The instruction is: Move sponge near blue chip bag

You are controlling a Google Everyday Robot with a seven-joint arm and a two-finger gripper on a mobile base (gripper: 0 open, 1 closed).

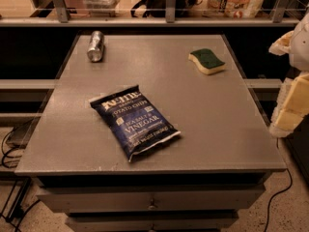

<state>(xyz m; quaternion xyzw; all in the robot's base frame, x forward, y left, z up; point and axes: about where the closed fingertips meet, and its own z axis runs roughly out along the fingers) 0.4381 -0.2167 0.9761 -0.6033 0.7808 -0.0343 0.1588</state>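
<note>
The sponge (pixel 207 61), pale yellow foam with a dark green top, lies flat at the far right of the grey table top (pixel 217 129). The blue chip bag (pixel 133 121), navy with white lettering, lies flat and angled near the front centre-left of the table. The two are well apart. My gripper (pixel 292 105), with cream-yellow blocky fingers, hangs at the right edge of the view, off the table's right side and nearer than the sponge. It holds nothing.
A small silver can (pixel 95 46) lies on its side at the far left of the table. A shelf rail with metal posts (pixel 169 13) runs behind the table. Drawers (pixel 152 203) sit below the front edge. Cables (pixel 14 144) lie on the floor at left.
</note>
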